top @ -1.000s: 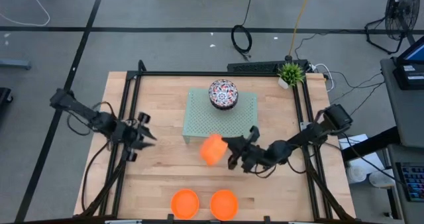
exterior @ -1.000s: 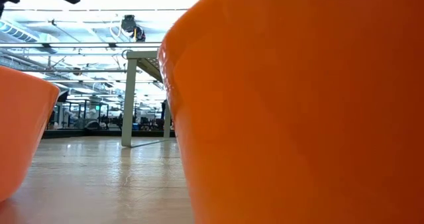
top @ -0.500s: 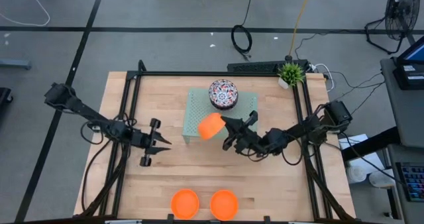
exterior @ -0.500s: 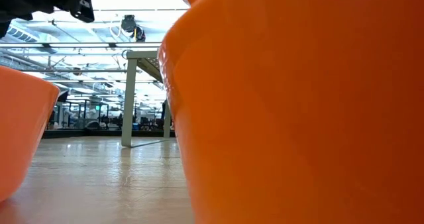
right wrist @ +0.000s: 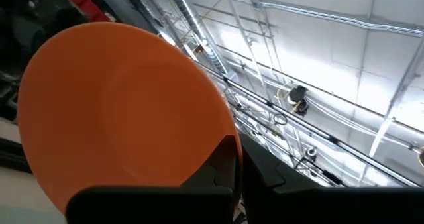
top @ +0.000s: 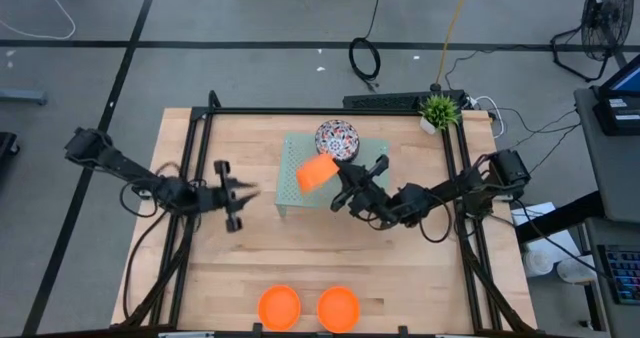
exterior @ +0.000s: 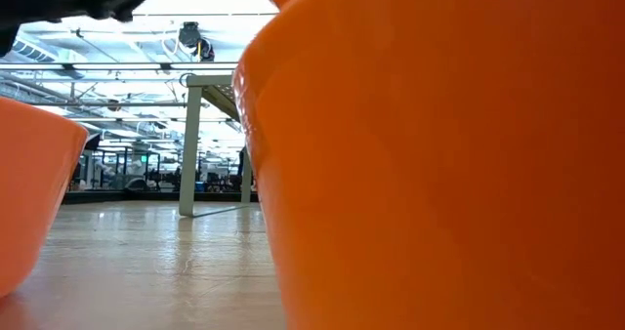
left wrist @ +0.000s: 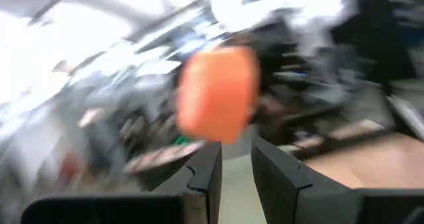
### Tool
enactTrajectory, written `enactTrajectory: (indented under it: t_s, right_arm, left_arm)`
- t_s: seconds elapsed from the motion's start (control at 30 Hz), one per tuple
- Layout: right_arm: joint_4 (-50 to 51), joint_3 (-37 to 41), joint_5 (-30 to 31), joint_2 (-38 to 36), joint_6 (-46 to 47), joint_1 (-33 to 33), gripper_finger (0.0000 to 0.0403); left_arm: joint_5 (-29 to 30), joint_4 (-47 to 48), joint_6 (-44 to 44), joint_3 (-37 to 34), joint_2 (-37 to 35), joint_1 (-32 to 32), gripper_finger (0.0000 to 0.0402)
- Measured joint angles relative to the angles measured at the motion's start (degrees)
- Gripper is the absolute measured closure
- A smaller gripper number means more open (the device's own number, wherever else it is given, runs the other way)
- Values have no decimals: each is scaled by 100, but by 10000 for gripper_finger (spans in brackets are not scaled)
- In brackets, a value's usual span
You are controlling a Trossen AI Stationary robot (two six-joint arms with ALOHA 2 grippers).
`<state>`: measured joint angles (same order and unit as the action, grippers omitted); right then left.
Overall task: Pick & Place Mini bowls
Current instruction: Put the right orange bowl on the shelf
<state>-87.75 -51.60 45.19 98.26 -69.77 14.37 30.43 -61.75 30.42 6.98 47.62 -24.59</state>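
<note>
While the right gripper (top: 338, 185) pinches an orange bowl (top: 316, 172) by its rim, fingers pressed tight on the edge, the bowl hangs tilted over the pale green rack (top: 372, 156), near the table's centre. Just beside it, toward one o'clock, a patterned bowl (top: 337, 141) sits on the rack's far part. Two more orange bowls (top: 279, 306) (top: 338, 308) stand side by side at six o'clock on the wooden table (top: 240, 263), close to its near edge; these fill the low view. At nine o'clock of the held bowl, well apart from it, the left gripper (top: 243, 191) hovers over the table, fingers (left wrist: 207, 177) narrowly spread with nothing between them, pointing toward the held bowl. A small green plant (top: 438, 109) stands at the far right corner.
</note>
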Motion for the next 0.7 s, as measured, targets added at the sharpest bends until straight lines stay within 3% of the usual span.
enactTrajectory:
  t_s: [0.1, 0.23, 0.33, 0.4, 0.57, 0.7]
  right_arm:
    - [105, -117, 22, -2, 11, -87, 403]
    - [158, -162, 133, -2, -16, -126, 403]
    - [186, -163, 149, -2, -237, -153, 403]
    - [186, -163, 175, -67, -360, -155, 403]
    - [188, -165, 325, -263, -358, -155, 403]
    - [260, -165, 507, -450, -373, -151, 403]
  left_arm:
    - [439, 513, -967, 401, 66, 405, 313]
    - [-938, 1118, -1264, 1225, 735, 842, 313]
    - [-1241, 1122, -750, 1806, 1465, 904, 313]
    - [-915, 1121, -269, 2102, 1942, 902, 313]
    - [531, 1169, 756, 2832, 2935, 865, 308]
    - [1495, 1125, 1771, 3373, 3371, 722, 266]
